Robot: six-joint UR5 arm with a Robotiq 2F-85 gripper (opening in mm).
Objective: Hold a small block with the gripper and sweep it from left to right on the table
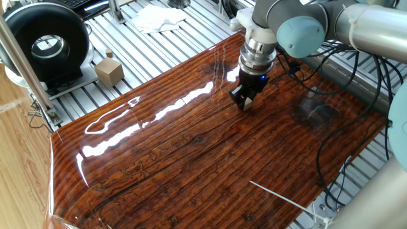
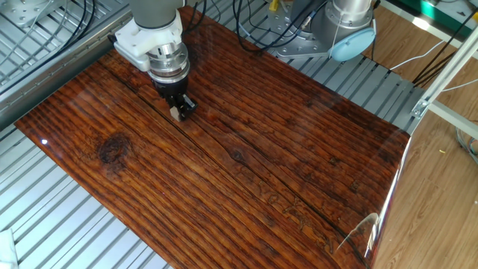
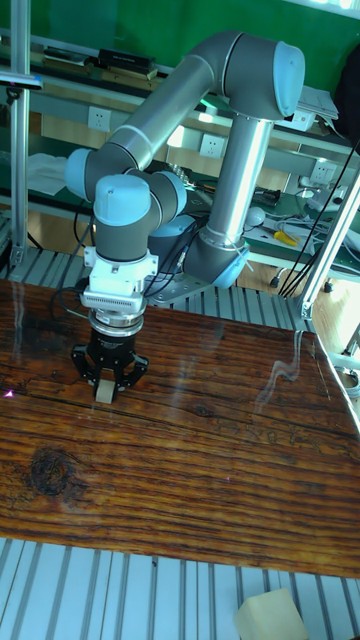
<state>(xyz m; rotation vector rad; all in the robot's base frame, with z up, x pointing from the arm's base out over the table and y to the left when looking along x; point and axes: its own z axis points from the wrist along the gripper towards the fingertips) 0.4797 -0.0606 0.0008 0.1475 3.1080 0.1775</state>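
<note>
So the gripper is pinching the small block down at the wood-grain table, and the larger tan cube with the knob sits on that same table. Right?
Not quite. The gripper does pinch the small block down at the table, but the larger tan cube sits off it, on the slatted aluminium frame, as one fixed view shows.

a slatted aluminium frame (image 1: 159, 48) is seen under the board. a black round fan (image 1: 44, 41), a white cloth (image 1: 156, 18) and a green wall (image 3: 150, 25) are shown behind.

Small block (image 3: 103, 392) half-hidden between jaws
</note>
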